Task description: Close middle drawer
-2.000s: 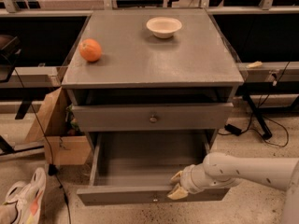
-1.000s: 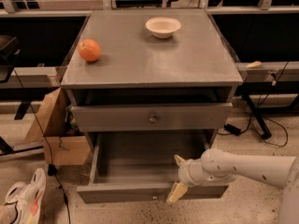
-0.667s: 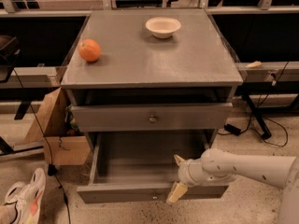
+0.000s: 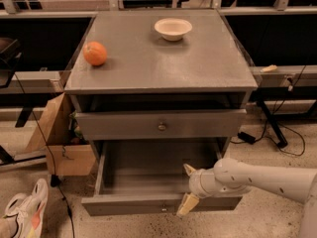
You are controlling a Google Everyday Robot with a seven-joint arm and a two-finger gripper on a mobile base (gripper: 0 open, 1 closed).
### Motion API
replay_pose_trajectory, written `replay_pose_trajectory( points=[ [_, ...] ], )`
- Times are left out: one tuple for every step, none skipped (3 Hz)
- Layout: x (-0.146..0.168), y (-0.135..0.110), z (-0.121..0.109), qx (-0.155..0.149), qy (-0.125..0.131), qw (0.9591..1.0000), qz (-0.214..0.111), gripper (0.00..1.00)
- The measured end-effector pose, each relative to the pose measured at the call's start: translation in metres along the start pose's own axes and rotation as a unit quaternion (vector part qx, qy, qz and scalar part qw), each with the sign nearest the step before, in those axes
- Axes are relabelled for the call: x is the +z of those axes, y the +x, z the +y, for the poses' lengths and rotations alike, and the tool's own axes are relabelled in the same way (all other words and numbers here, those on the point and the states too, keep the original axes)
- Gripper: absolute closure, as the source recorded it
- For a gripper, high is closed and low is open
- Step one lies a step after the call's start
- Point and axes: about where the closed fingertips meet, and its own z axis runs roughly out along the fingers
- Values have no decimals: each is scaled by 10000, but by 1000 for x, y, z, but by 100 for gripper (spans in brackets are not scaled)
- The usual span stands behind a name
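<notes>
The middle drawer (image 4: 130, 205) is pulled far out of the grey cabinet (image 4: 198, 66), its long box empty and its slim front panel low in the camera view. My gripper (image 4: 187, 188) sits at the right part of that front panel, coming in from the right on a white arm. It is open and straddles the panel: one fingertip (image 4: 189, 170) is inside the drawer box, the other (image 4: 184, 205) hangs in front of the panel. Above it, the taller-fronted drawer with a knob (image 4: 162, 126) stands slightly out.
An orange (image 4: 95, 53) and a white bowl (image 4: 173, 28) rest on the cabinet top. A cardboard box (image 4: 58, 148) and a shoe (image 4: 26, 208) lie on the floor to the left. Cables and a stand leg (image 4: 271, 128) are to the right.
Two seconds ago the fingers were closer together at the panel's front; they have since spread and moved up a little, one over the panel. The drawer has not visibly moved.
</notes>
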Motion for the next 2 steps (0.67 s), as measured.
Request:
replay_pose_trajectory(
  points=[
    [-1,0,-3,-57,53,10000,-41,19],
    [-4,0,-2,-79,85,9999,-61,42]
  ],
)
